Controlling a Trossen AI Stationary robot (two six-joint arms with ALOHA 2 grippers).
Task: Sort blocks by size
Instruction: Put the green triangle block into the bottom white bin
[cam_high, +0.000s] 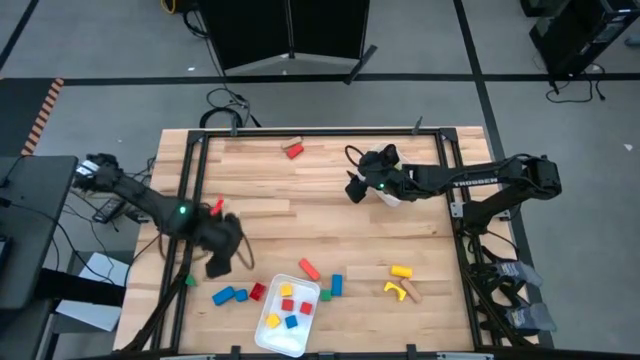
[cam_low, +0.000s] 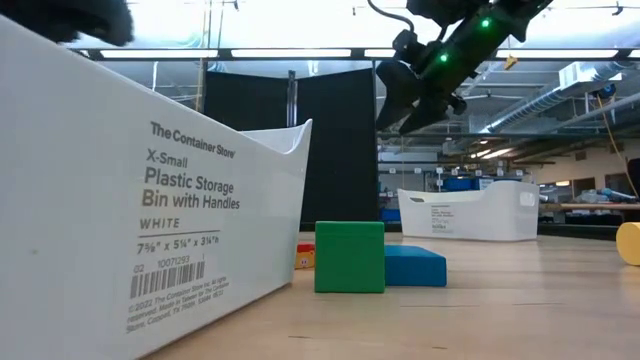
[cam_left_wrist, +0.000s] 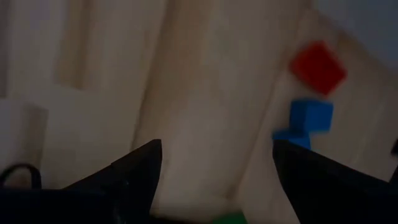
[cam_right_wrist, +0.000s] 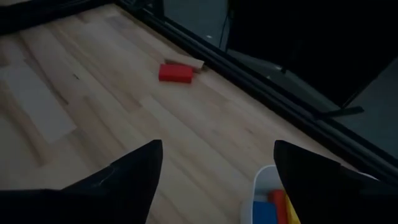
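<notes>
Left gripper, fingers spread and empty, hovers over the bench near loose blocks beside the near tray. Best lowered squarely over one block before closing. Farther back, the right gripper hangs released above the far tray.

Printed label on white bin wall, near worktop's front edge.
Reads "The Container Store", "X-Small Plastic Storage Bin with Handles", "WHITE", with a size line, barcode and "10071293" below; small print illegible.
</notes>
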